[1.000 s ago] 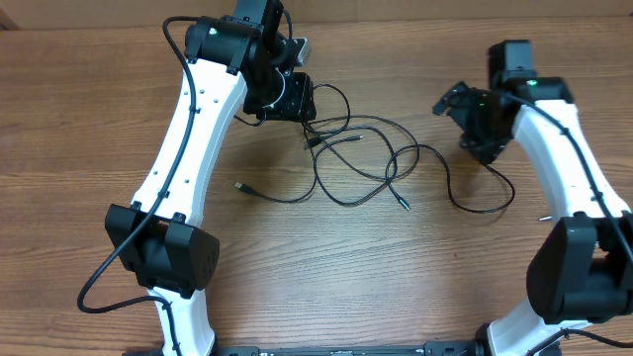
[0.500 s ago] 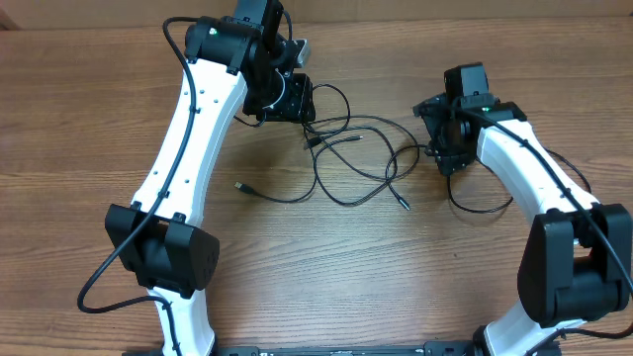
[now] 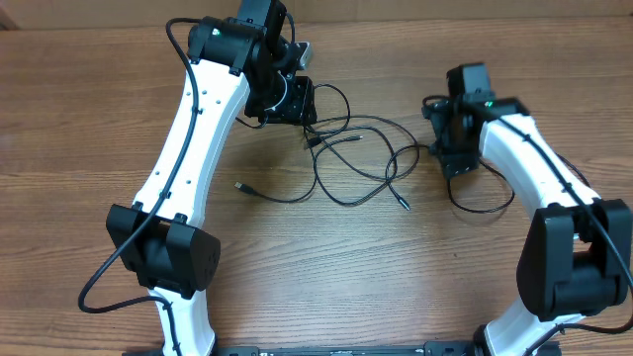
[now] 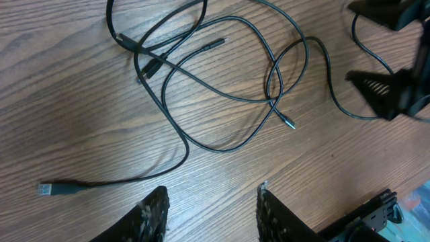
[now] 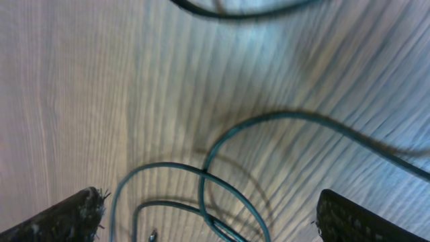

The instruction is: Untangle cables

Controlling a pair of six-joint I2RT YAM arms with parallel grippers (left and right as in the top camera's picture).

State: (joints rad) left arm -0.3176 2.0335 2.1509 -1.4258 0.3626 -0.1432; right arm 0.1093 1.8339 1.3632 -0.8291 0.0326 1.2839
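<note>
Several thin black cables (image 3: 348, 148) lie looped over one another on the wooden table, with a plug end (image 3: 240, 185) trailing left and another (image 3: 404, 205) lower right. My left gripper (image 3: 297, 101) hovers at the tangle's upper left edge. In the left wrist view it (image 4: 211, 202) is open over bare wood, with the cables (image 4: 201, 81) further ahead. My right gripper (image 3: 443, 138) hangs over the tangle's right side. It (image 5: 208, 196) is wide open, with crossing cable loops (image 5: 222, 181) on the table between its fingers.
One cable loop (image 3: 485, 203) runs out to the right under the right arm. The left arm's white links (image 3: 188, 148) cross the table's left side. The table's far edge (image 3: 415, 18) is close behind both grippers.
The right gripper has turned and come down a little above the right-hand cable loops, still wide open. The left arm has barely moved.
</note>
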